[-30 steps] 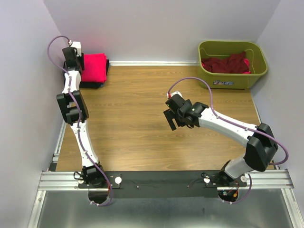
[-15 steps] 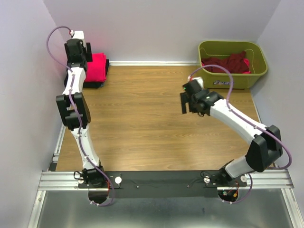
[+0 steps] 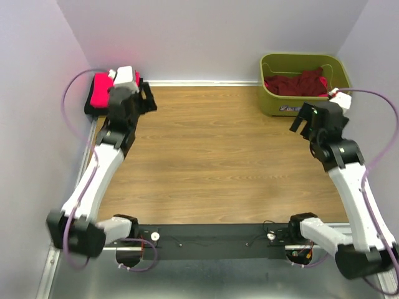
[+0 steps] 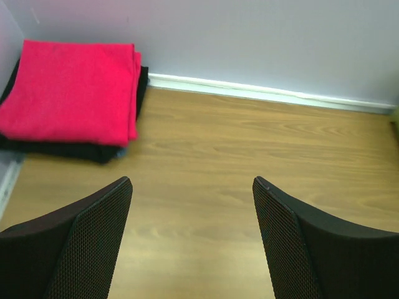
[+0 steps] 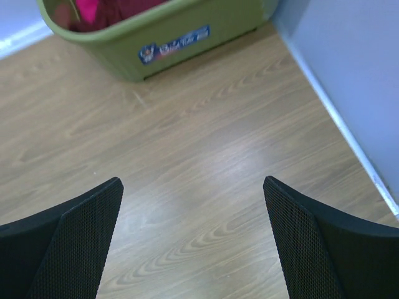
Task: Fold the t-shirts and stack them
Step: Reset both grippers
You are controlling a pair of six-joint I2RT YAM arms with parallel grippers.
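A folded bright pink-red t-shirt [image 3: 100, 93] lies on a folded black t-shirt [image 3: 92, 109] in the far left corner; the left wrist view shows the pink one [image 4: 68, 90] on top of the black one [image 4: 81, 149]. Dark maroon t-shirts [image 3: 299, 84] lie crumpled in the olive-green tub [image 3: 312, 106], also in the right wrist view [image 5: 118, 9]. My left gripper [image 3: 148, 99] is open and empty, just right of the stack, over bare wood [image 4: 192, 182]. My right gripper [image 3: 301, 121] is open and empty, just in front of the tub [image 5: 192, 182].
The wooden table [image 3: 212, 156] is walled at the back and on both sides. The tub [image 5: 187, 37] stands in the far right corner. The right wall's baseboard [image 5: 349, 143] runs close to my right gripper. A metal rail [image 3: 212, 237] spans the near edge.
My left arm has swung from over the stack to the right of it. My right arm has moved from the table's middle to the right, up to the tub.
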